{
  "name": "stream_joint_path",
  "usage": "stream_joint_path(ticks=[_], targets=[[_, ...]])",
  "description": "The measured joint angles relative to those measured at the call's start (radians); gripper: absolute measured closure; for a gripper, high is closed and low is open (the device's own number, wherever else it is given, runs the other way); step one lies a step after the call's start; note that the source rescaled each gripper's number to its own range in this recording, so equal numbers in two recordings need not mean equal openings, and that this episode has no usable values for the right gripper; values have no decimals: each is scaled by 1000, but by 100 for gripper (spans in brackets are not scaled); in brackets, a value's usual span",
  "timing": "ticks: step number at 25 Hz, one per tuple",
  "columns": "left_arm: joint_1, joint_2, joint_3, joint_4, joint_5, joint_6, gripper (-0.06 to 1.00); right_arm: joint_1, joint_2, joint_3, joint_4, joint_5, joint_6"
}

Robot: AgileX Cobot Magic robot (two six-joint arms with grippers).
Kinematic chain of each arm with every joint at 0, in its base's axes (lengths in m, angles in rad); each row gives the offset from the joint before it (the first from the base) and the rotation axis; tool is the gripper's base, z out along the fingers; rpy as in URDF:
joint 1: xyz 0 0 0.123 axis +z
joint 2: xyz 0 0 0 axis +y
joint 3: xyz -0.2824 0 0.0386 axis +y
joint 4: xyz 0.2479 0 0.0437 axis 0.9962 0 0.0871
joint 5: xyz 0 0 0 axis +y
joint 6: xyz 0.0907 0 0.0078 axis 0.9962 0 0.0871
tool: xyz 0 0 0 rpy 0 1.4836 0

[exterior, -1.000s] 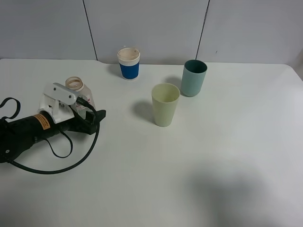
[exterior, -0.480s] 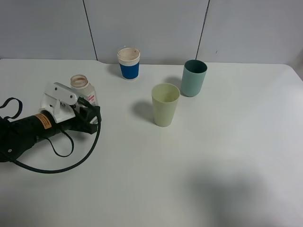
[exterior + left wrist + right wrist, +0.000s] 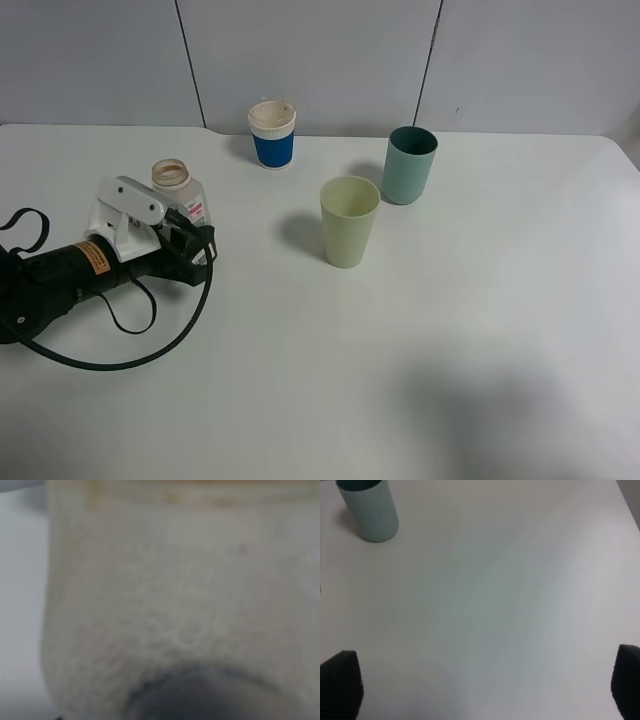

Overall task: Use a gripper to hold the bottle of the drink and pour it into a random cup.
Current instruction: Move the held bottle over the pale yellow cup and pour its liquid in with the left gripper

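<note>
Exterior high: bottle [image 3: 183,196] stands upright, gripped inside the left claw [image 3: 186,228].

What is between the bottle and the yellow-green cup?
Nothing but bare table between the bottle and the cup, shown in the exterior high view.

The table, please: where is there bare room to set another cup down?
The table is bare on the right, in front of the yellow-green cup and teal tumbler. The left is crowded: bottle, left arm, blue-and-white cup behind.
</note>
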Motion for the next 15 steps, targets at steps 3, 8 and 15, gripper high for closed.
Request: stream_joint_path(ticks=[3,8,15], targets=[[0,-43,0,16,19,-1,93,0,0,0,0,0,0],[0,-127,0,44,72,-1,93,0,0,0,0,0,0],[-18,-254,2,103,243,-1,93,0,0,0,0,0,0]])
